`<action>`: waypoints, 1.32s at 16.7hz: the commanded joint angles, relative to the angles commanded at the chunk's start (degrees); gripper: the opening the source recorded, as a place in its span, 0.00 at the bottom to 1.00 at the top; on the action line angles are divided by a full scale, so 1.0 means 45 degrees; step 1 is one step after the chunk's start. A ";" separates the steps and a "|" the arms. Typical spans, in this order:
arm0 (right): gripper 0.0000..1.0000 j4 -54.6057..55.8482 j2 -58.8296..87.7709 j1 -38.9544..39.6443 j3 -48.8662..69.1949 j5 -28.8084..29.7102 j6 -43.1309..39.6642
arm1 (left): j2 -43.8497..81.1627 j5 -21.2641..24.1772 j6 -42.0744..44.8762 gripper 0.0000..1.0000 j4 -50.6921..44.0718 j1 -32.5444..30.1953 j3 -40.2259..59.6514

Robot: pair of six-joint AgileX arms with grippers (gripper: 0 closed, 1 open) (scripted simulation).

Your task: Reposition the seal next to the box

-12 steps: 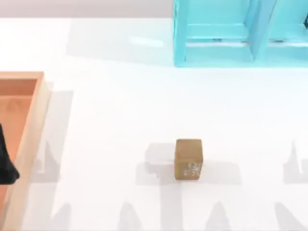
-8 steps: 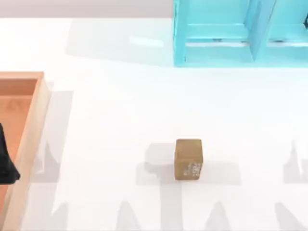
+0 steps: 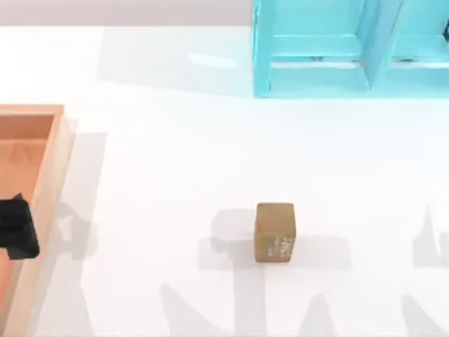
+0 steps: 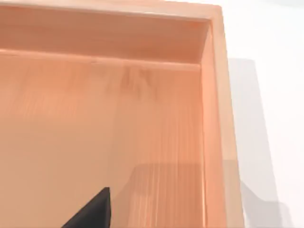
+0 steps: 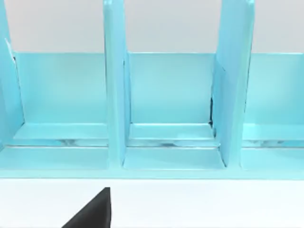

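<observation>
The seal [image 3: 275,232] stands on the white table [image 3: 175,175] toward the near edge, a little right of the middle, with its whitish marks on the face turned to the near side. Nothing touches it, and it is well apart from the box.

The left gripper [image 3: 17,229] shows as a black shape at the left edge of the top view, over the box [image 3: 49,182] and just inside its right rim wall. Whether its fingers are apart or together I cannot tell, since just a dark tip [image 4: 92,213] shows in the left wrist view, and it holds nothing that can be seen. The box's floor (orange-brown, with lighter tan walls) is bare where the left wrist view shows it.

At the far side stands the turquoise shelf [image 3: 351,49], right of the middle. The right wrist view faces its open compartments [image 5: 171,95]; a dark fingertip [image 5: 92,213] of the right gripper shows there, its opening not readable.
</observation>
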 joint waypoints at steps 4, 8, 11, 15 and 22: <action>1.00 0.0000 0.0000 0.0000 0.0000 0.0000 0.0000 | 0.4208 -0.0201 -0.1837 1.00 -0.2738 -0.1283 0.4013; 1.00 0.0000 0.0000 0.0000 0.0000 0.0000 0.0000 | 0.8827 0.0083 -0.4169 1.00 -0.5232 -0.2965 0.8839; 1.00 0.0000 0.0000 0.0000 0.0000 0.0000 0.0000 | 1.2348 0.0444 -0.5909 1.00 -0.7008 -0.4415 1.2534; 1.00 0.0000 0.0000 0.0000 0.0000 0.0000 0.0000 | 1.6649 0.0883 -0.7764 1.00 -0.9368 -0.6461 1.6915; 1.00 0.0000 0.0000 0.0000 0.0000 0.0000 0.0000 | 2.1633 0.1248 -0.9199 1.00 -1.2821 -0.9366 2.1735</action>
